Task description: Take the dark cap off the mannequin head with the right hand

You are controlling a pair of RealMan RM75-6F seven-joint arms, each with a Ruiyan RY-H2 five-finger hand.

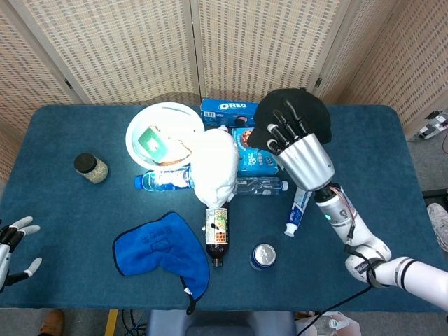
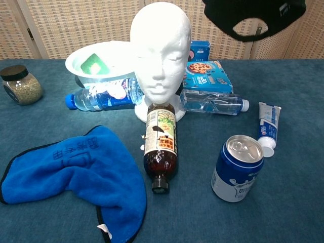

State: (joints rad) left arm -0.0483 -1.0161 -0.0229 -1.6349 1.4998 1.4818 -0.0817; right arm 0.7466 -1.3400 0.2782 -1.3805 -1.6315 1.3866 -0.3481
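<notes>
The white mannequin head [image 1: 213, 164] [image 2: 161, 53] stands bare in the middle of the table. My right hand [image 1: 299, 150] holds the dark cap [image 1: 297, 115] in the air to the right of the head, above the toothpaste tube and the cookie box. In the chest view the dark cap [image 2: 255, 17] hangs at the top right, its strap opening facing the camera; the hand itself is out of that frame. My left hand [image 1: 14, 245] hovers above the table's near left edge with its fingers spread and nothing in it.
A white bowl [image 1: 143, 126], a blue water bottle [image 2: 98, 96], a clear bottle [image 2: 212, 102], cookie boxes [image 2: 208, 75], a brown bottle [image 2: 160, 147], a soda can [image 2: 237, 168], a toothpaste tube [image 2: 267, 126], a blue cloth [image 2: 76, 174] and a jar [image 2: 21, 85] crowd the blue table.
</notes>
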